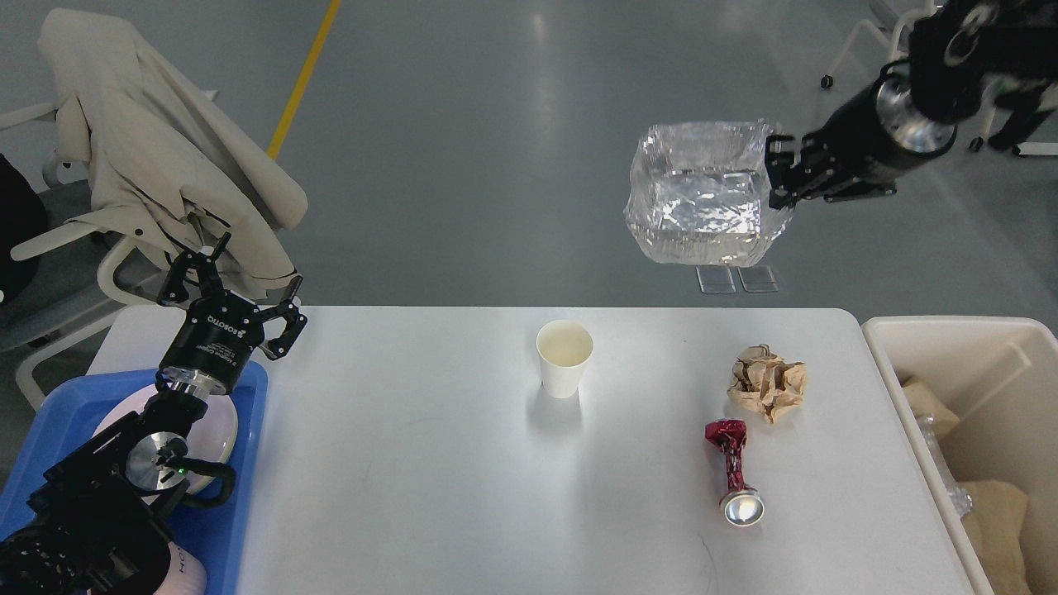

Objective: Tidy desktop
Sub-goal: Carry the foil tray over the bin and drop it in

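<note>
Foil container point(701, 202) hangs high above the white tabletop point(430, 463), pinched at its rim by the right gripper point(779, 178); left gripper point(235, 285) hovers spread open, empty.

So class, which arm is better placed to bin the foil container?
Right: its claw already grips the foil container aloft, and the cream bin sits on that side. The left claw hovers over the blue tray.
</note>
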